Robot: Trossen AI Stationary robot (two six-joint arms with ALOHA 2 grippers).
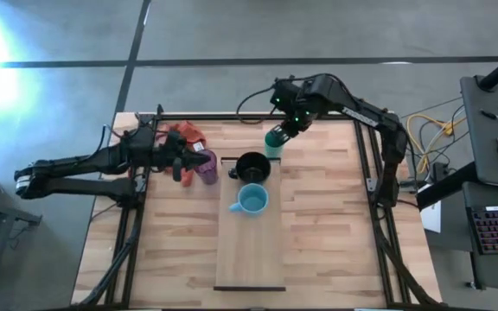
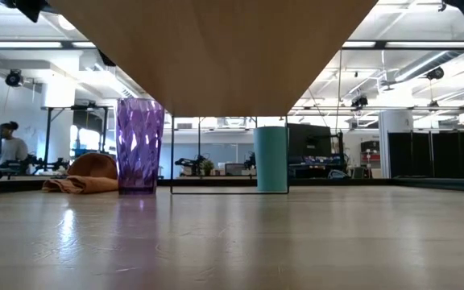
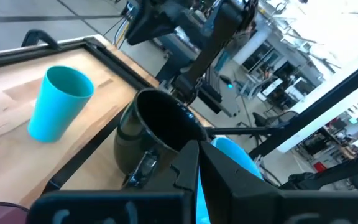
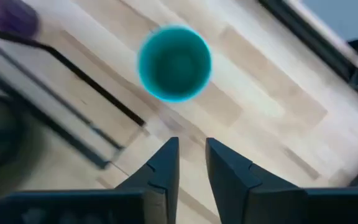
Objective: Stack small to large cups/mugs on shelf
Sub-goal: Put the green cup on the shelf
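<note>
Standing upright, teal-green cup (image 4: 174, 63), hollow showing; right end effector (image 4: 191, 163) above it, fingers slightly parted, empty

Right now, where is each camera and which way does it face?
High: above table, facing straight down; both arms, shelf.
Low: tabletop height, facing level; purple cup, green cup; no arm.
Left wrist: on left arm, past left gripper toward black mug.
Right wrist: on right arm, past right gripper onto green cup.
Shared: green cup, in all four.

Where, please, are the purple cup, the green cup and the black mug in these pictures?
purple cup (image 2: 139, 145), low view, middle of its faceted wall.
green cup (image 4: 174, 63), right wrist view, inside its open mouth.
black mug (image 1: 253, 167), high view, its dark interior.
</note>
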